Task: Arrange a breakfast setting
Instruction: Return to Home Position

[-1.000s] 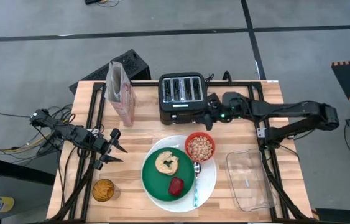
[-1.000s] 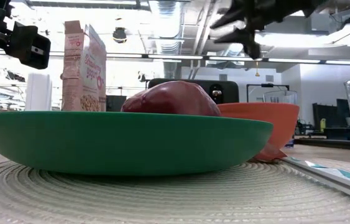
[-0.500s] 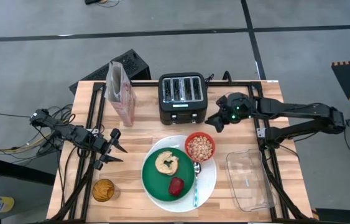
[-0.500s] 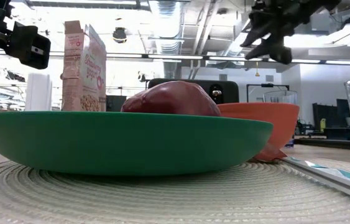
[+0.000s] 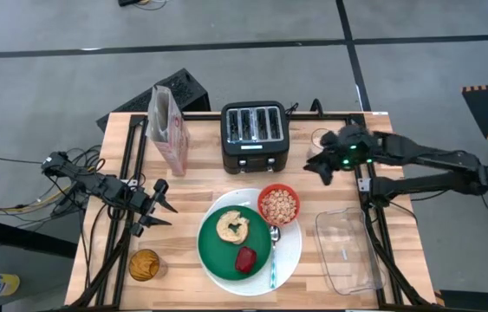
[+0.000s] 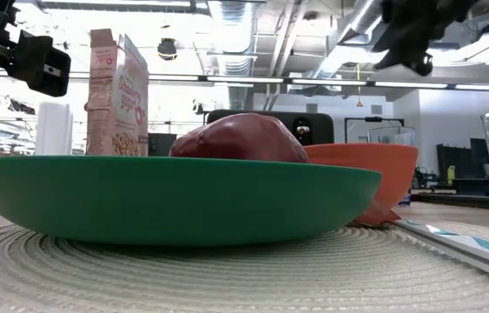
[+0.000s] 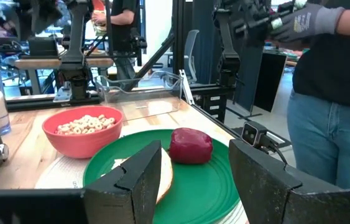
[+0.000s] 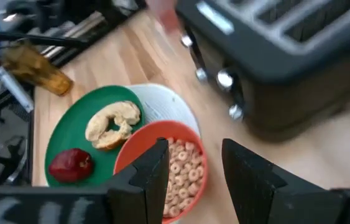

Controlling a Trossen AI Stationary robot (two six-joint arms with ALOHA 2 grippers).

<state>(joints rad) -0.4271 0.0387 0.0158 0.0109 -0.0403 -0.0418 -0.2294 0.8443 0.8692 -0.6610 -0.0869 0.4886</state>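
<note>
The large white plate (image 5: 289,251) lies at the table's middle near side. On it sits the green plate (image 5: 222,251), bearing the toasted bagel (image 5: 233,226) and the small red food piece (image 5: 245,258). The red bowl (image 5: 278,205), filled with cereal, rests on the white plate's far right rim. The teal-handled spoon (image 5: 273,260) lies along the plate's right side. My left gripper (image 5: 161,208) hangs open left of the plates and also shows in its wrist view (image 7: 194,149). My right gripper (image 5: 316,166) is open and empty right of the toaster, and its wrist view (image 8: 193,146) looks down on the bowl.
A black toaster (image 5: 255,134) stands at the far middle and a cereal box (image 5: 167,130) at the far left. A glass of amber content (image 5: 144,264) stands near left. A clear plastic tray (image 5: 348,251) lies near right. A person with a grey glove (image 7: 311,18) stands beyond the table.
My right gripper has gone from the toaster's front toward the table's right edge, staying above the table. The plates, bowl and food have kept still.
</note>
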